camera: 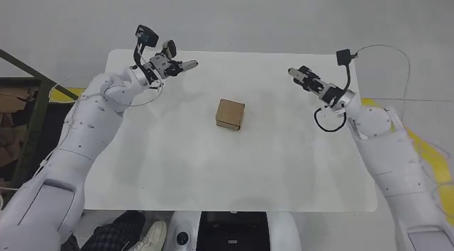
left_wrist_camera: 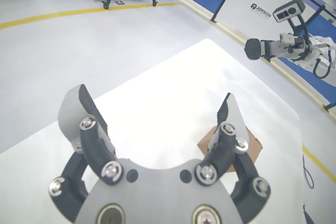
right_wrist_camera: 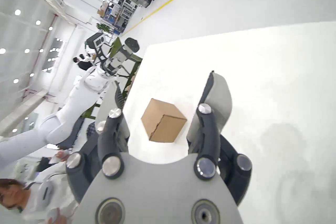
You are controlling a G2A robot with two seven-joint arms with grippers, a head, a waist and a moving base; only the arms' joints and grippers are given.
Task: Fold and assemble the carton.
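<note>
The white table (camera: 284,173) carried the brown carton (camera: 230,114), a closed cube, near its middle, touching neither arm. The left gripper (left_wrist_camera: 156,101) and right gripper (right_wrist_camera: 164,83) hung over opposite ends, fingers spread wide, holding nothing

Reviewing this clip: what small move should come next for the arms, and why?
Probably just draw both arms back to rest. The carton sits as a closed cube in the middle of the table, with no loose flap visible from above or in the right wrist view. The left gripper and the right gripper are open and well clear of it.
</note>
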